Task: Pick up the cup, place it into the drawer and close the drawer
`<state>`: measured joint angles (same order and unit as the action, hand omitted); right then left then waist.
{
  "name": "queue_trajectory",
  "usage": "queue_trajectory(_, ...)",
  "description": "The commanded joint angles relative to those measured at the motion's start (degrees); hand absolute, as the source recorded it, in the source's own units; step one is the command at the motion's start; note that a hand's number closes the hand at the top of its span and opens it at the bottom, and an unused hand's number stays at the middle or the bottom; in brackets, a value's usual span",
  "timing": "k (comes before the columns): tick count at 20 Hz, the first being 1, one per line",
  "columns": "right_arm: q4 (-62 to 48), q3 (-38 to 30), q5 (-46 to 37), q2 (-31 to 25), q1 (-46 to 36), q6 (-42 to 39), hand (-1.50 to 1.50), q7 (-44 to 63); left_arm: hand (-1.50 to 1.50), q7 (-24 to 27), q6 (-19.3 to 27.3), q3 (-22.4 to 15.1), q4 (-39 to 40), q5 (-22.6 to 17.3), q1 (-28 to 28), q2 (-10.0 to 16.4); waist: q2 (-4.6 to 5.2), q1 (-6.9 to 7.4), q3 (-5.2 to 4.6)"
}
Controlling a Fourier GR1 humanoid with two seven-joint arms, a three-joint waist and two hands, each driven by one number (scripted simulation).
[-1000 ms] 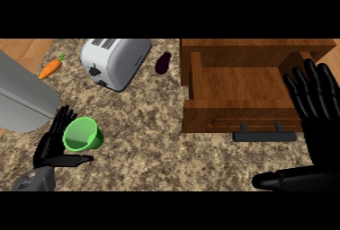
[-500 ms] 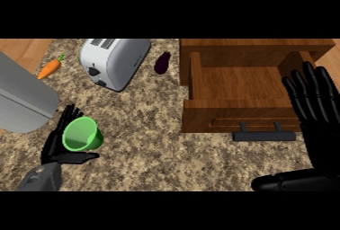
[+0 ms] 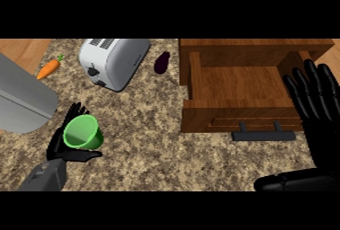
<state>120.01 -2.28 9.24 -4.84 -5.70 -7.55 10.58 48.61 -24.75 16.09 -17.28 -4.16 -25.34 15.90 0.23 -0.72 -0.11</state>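
The green cup (image 3: 83, 132) stands on the speckled table (image 3: 159, 155) at the near left, its mouth turned up. The left hand (image 3: 58, 144) is open around it. Its fingers (image 3: 73, 111) run nearly straight along the cup's left and far side, and its thumb (image 3: 83, 155) reaches out to the right under the cup's near side. The cup hides part of the palm, so I cannot tell whether the hand touches it. The grey left forearm (image 3: 44, 176) is cut off at the lower edge.

The wooden drawer (image 3: 195, 78) stands pulled open at the right, well apart from the cup, with a dark bar handle (image 3: 263, 134) on its near front. The right hand (image 3: 317, 101) is held flat and open with its fingers pointing far and holds nothing. It covers the drawer's right wall and the right end of its front.

A silver toaster (image 3: 113, 59) lies slantwise at the far left. A small dark fitting on its near end is too small to make out. A dark purple eggplant (image 3: 161, 62) lies just right of the toaster, and an orange carrot (image 3: 50, 68) lies to its left. A plain grey block (image 3: 20, 102) runs off the left edge, so what it is stays unclear.
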Motion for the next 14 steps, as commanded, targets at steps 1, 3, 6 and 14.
queue_trajectory(1, -1.16, 1.41, -1.39, 0.87, -0.01, 0.37, -1.5, -0.52, -1.5, 6.85, -6.85, -1.37, 0.66, 0.54, 1.92, -3.02, 0.09, 0.01, -0.03)
queue_trajectory(3, 0.76, -2.15, 2.26, -1.18, -2.37, 0.37, -1.5, 2.89, -1.5, 2.5, -11.16, 0.14, 0.63, -1.55, -1.26, 0.94, 0.02, -0.21, -0.04)
queue_trajectory(6, 0.74, 2.51, -2.26, 1.82, -0.98, 2.23, -1.5, 1.65, 1.5, 5.14, -12.07, -0.85, 0.05, -1.22, 0.84, -1.09, 0.03, -0.04, -0.07)
queue_trajectory(14, 0.83, 0.48, -0.95, 0.15, -0.12, 0.51, -1.5, 0.45, 1.5, 10.76, -7.45, -0.62, -4.12, -1.65, 0.4, -0.64, 0.04, -0.27, -0.05)
